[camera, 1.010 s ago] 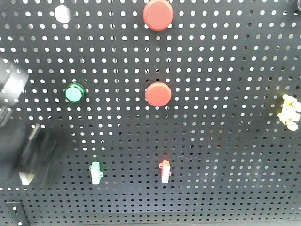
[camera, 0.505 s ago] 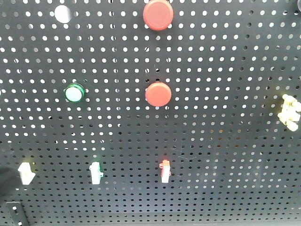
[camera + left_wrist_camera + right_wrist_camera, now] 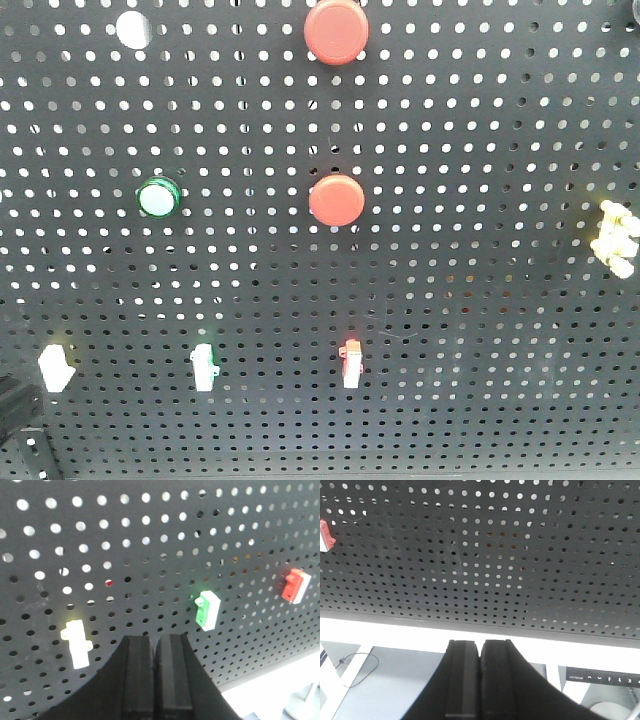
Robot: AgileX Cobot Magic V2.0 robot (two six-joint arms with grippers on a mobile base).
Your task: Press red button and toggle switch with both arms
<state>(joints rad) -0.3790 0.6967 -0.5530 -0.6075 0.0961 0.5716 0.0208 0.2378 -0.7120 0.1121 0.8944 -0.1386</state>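
The round red push button (image 3: 336, 199) sits at the middle of the black perforated metal panel (image 3: 480, 150), with a second, larger red round button (image 3: 336, 31) straight above it at the panel's top edge. Neither gripper touches them. The left gripper (image 3: 156, 655) has its blocky black fingers (image 3: 138, 675) pressed together on nothing. It hovers just short of the panel; up and to its left is the small white-yellow toggle switch (image 3: 76, 642), up and to its right the green-and-white toggle switch (image 3: 207, 610), and farther right the red-and-white toggle switch (image 3: 293, 586). The right gripper (image 3: 479, 652) is likewise closed and empty, below the panel's lower edge. A round green-rimmed indicator lamp (image 3: 158, 197) lies left of the middle button, and a pale yellow plastic fitting (image 3: 615, 237) at the panel's right edge.
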